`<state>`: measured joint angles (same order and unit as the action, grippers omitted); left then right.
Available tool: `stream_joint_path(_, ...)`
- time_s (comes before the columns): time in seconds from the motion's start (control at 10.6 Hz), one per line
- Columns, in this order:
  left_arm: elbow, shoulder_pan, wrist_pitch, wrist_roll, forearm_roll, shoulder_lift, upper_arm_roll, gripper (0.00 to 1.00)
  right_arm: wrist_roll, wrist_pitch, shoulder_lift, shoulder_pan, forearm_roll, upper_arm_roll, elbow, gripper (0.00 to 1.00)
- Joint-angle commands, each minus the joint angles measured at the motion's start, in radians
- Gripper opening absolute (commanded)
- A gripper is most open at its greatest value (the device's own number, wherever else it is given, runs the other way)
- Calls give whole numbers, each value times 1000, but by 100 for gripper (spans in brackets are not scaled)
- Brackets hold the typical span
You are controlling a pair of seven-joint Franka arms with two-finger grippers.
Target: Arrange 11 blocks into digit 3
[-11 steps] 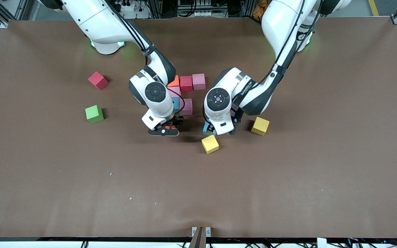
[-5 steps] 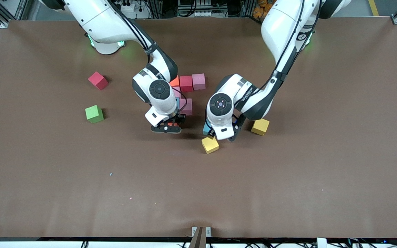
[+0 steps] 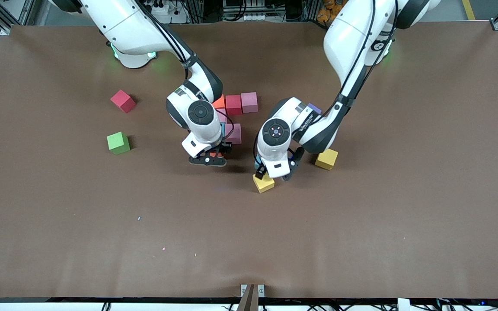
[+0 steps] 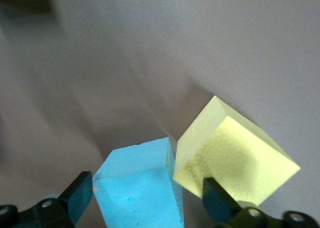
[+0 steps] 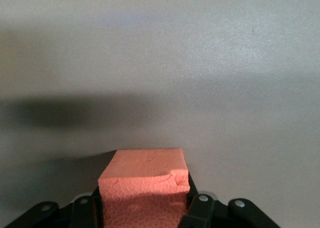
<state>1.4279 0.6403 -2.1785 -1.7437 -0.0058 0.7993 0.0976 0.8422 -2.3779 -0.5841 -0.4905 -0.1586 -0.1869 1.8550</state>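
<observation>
A partial figure of blocks lies mid-table: an orange block [image 3: 219, 103], a dark pink one [image 3: 233, 104] and a pink one [image 3: 249, 102] in a row, with a pink block [image 3: 234, 133] and a blue one [image 3: 221, 128] beside my right wrist. My right gripper [image 3: 208, 159] [image 5: 145, 208] is shut on an orange block [image 5: 145, 185] just above bare table beside that figure. My left gripper [image 3: 272, 172] [image 4: 147, 203] stands open around a blue block [image 4: 137, 188] [image 3: 257, 163]. One fingertip [image 4: 217, 203] overlaps a yellow block [image 4: 235, 160] [image 3: 263, 182] touching the blue one.
A second yellow block [image 3: 326, 159] sits toward the left arm's end. A green block [image 3: 118, 143] and a red block [image 3: 122, 101] lie loose toward the right arm's end. A purple cube [image 3: 314, 108] peeks out from under my left forearm.
My left gripper has moved over the blue block toward the yellow one. My right gripper, still holding the orange block, has drifted slightly toward the figure.
</observation>
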Motion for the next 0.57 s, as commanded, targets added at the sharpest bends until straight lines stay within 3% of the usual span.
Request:
stream_joint_path(0.0,-7,7,-10,9,30,9,-1,100,43,-4,3,-3,-18,-8,4,18)
stream_joint_path(0.47,-17,-16,3,0,10,-17,4,100,43,0,3,-3,-16,-17,7,19)
